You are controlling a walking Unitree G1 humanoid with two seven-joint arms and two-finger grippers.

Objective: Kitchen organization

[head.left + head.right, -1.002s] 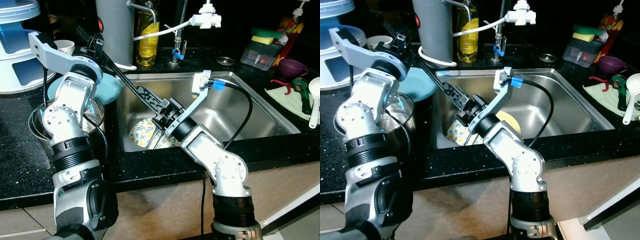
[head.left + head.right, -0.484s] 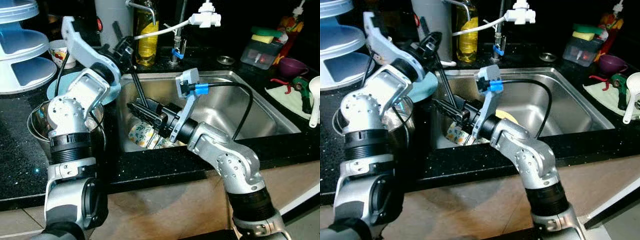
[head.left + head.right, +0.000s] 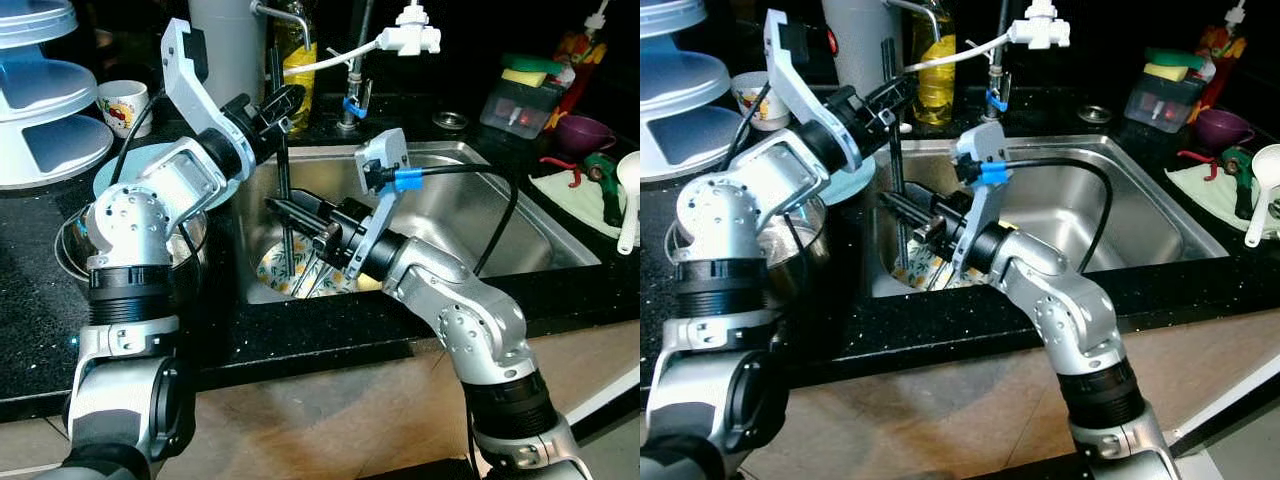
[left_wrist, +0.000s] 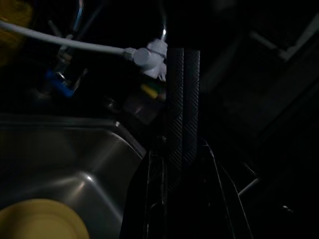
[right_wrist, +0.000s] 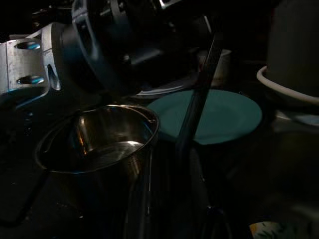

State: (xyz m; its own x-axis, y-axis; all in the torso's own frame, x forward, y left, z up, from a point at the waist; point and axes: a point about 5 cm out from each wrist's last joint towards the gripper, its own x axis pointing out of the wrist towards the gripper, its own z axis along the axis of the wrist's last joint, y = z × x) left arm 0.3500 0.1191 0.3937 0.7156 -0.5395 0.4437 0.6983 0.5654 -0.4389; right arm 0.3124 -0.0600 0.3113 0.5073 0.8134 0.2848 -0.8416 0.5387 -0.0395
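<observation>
A floral plate point(image 3: 277, 272) lies at the left end of the steel sink point(image 3: 480, 230), with a yellow plate point(image 4: 40, 219) beside it. My left gripper point(image 3: 291, 290) is shut on a long black utensil, which stands nearly upright with its lower end over the floral plate. My right gripper point(image 3: 272, 205) reaches leftward across the sink, above the plates, and its fingers are at the lower part of the black utensil. A teal plate point(image 5: 219, 114) and a steel bowl point(image 5: 99, 144) sit on the black counter left of the sink.
Behind the sink stand a grey cylinder point(image 3: 230, 50), an oil bottle point(image 3: 297, 90) and a white sprayer point(image 3: 410, 35). A white tiered stand point(image 3: 40, 110) and a cup point(image 3: 125, 100) are at the far left. A sponge holder point(image 3: 525, 100), a purple cup point(image 3: 585, 135) and a ladle point(image 3: 630, 190) are on the right.
My left arm has swung the black utensil it holds from a slant across the sink to nearly upright. My right gripper has turned to point left over the sink's left end.
</observation>
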